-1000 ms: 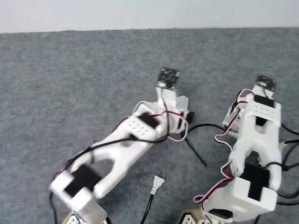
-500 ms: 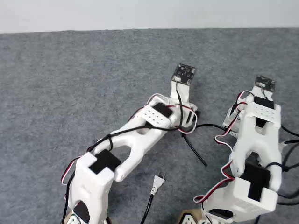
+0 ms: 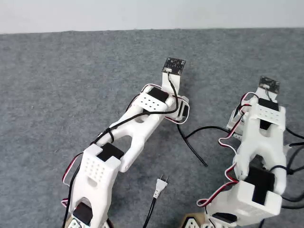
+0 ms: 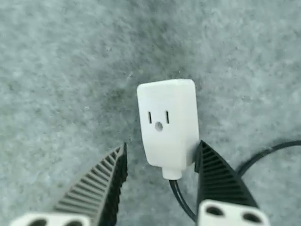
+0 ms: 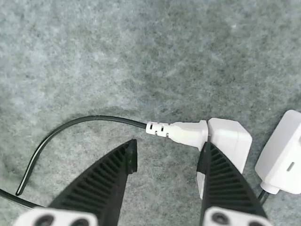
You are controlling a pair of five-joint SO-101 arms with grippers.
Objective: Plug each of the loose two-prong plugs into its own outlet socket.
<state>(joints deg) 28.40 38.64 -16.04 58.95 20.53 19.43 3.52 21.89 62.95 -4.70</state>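
Note:
A white outlet socket (image 4: 167,120) lies face up on the grey carpet with a black cord leaving its near end. My left gripper (image 4: 163,147) stands open around that end, one finger (image 4: 214,174) close against the socket's side. In the high view the left gripper (image 3: 183,110) is at mid-table. A loose two-prong plug (image 3: 161,182) lies near the front edge on its black cord. My right gripper (image 5: 169,146) hangs open above a white plug (image 5: 181,132) that sits in a second white socket (image 5: 226,140). A third socket (image 5: 282,155) lies beside it.
A black cable (image 3: 194,144) curves over the carpet between the two arms. The right arm (image 3: 259,142) stands at the right with red and black wires along it. Grey carpet (image 3: 71,85) stretches open to the left and back, up to a pale wall.
The left arm's wrist swung to the right, then back left and a little farther away, and the black cable's bend shifted with it. The right arm has kept still.

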